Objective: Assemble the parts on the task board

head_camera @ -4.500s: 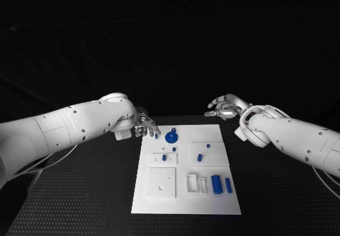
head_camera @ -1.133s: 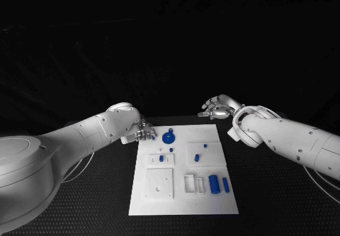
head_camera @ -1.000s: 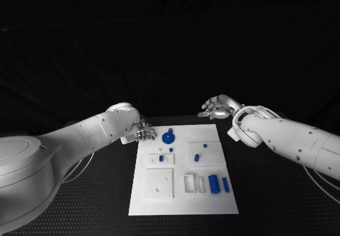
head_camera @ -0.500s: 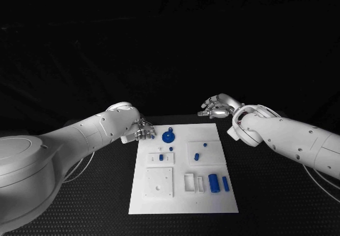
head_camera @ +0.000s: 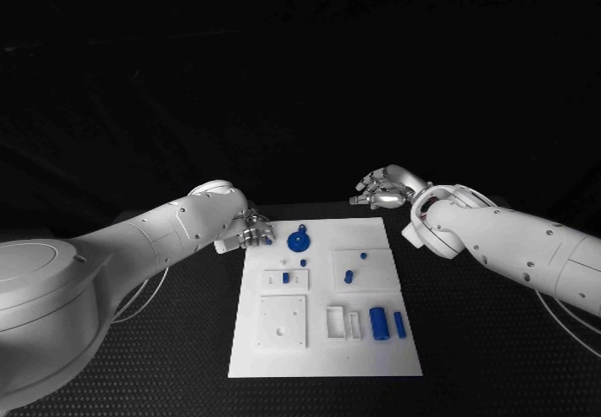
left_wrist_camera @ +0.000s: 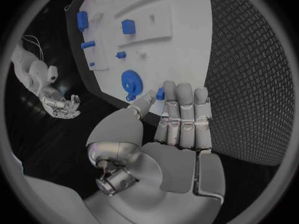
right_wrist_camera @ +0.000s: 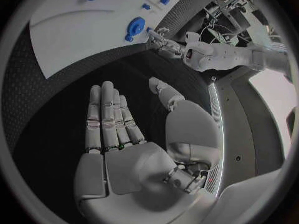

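Note:
The white task board (head_camera: 320, 352) lies in the middle of the table. A blue gear (head_camera: 300, 241) sits near its far left corner. My left hand (head_camera: 254, 231) is at that corner, beside the gear (left_wrist_camera: 131, 79). Its thumb and fingertip are closing on a small blue part (left_wrist_camera: 160, 93) at the board's edge. My right hand (head_camera: 386, 193) hovers off the far right corner; its palm (right_wrist_camera: 118, 134) is bare and the fingers are extended and apart. Small blue pieces (head_camera: 286, 278) (head_camera: 348, 278) stand on raised blocks. Two blue cylinders (head_camera: 379, 322) lie near the front right.
A square white plate with holes (head_camera: 284, 321) and a white frame block (head_camera: 338, 322) stand on the board's near half. Black textured table (head_camera: 138, 365) surrounds the board on all sides.
Since the earliest frame my left elbow has swung out toward the camera. Over the last second both hands keep their places.

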